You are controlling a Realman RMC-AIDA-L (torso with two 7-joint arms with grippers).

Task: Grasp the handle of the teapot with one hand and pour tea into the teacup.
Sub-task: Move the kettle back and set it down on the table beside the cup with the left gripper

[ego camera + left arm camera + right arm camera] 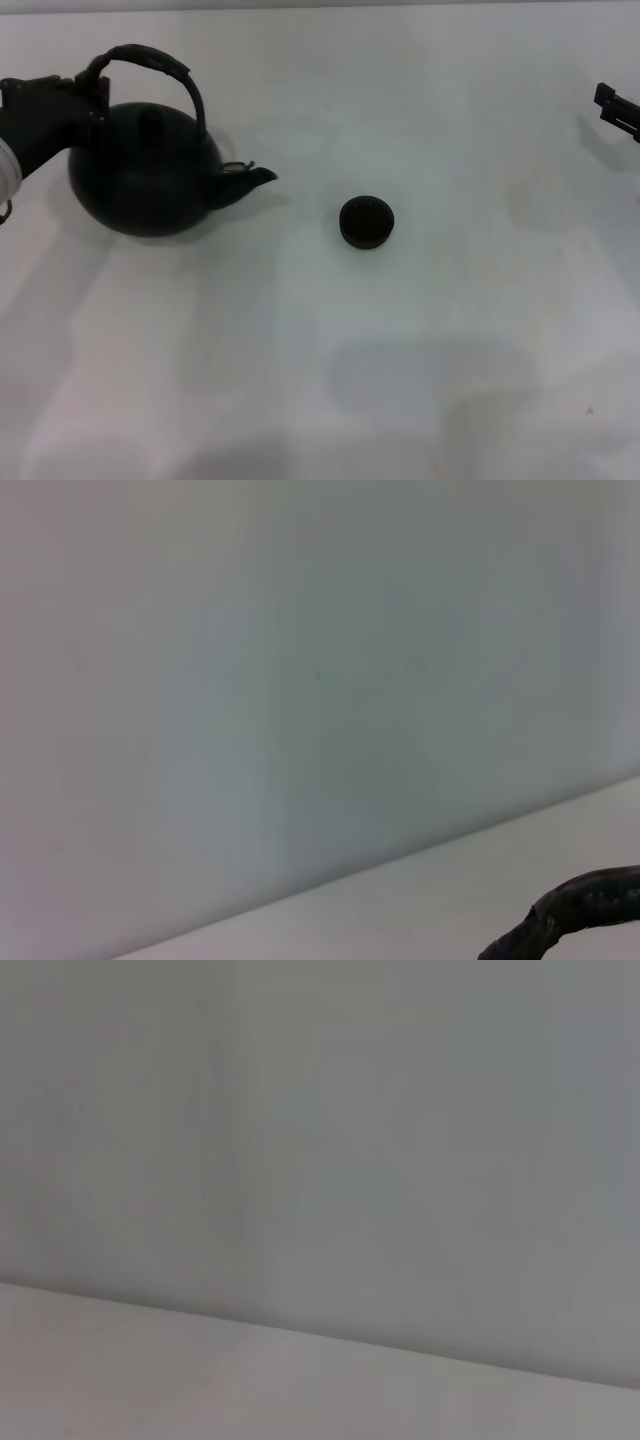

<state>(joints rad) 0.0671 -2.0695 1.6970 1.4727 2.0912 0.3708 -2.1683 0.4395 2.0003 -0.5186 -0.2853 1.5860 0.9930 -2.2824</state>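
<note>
Teapot (pixel 145 170) is seen against the white table (pixel 400 350), its short spout aimed at the teacup (pixel 366 221), which stands well apart from the spout tip on bare table. Reaching in level from the side of the teapot away from the teacup, the left gripper (pixel 92 95) meets the foot of the arched handle (pixel 160 65), though I cannot tell whether it is pinching the hoop or merely against it; a stretch of the handle also shows in the left wrist view. Beyond the teacup, far from the teapot, the right gripper (pixel 618 108) pokes in at the table's edge, and its state cannot be told either.
</note>
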